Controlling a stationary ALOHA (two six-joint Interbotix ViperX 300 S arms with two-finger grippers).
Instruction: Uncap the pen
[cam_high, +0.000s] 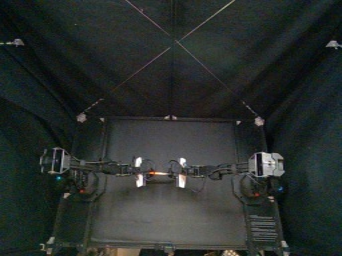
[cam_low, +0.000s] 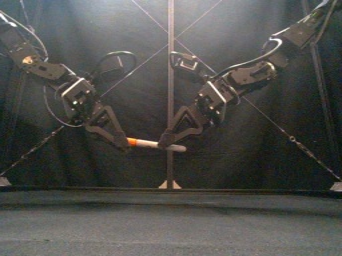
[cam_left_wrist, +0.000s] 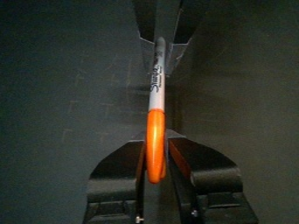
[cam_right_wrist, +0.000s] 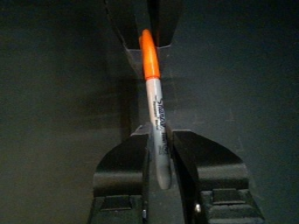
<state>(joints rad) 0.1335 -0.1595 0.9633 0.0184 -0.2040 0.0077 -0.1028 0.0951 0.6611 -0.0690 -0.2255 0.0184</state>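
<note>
The pen (cam_low: 156, 145) hangs in the air above the bench (cam_high: 171, 215), between both arms; the left pincer (cam_left_wrist: 155, 164) squeezes its orange cap (cam_right_wrist: 149, 54); the right pincer (cam_right_wrist: 162, 162) squeezes the grey body (cam_left_wrist: 158, 74); if they pull crooked or one grip is loose, the pen may slip and fall, or the cap may stay stuck.

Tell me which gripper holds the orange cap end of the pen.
The left gripper: its jaws are shut on the orange cap, whereas the right gripper clamps the grey barrel.
</note>
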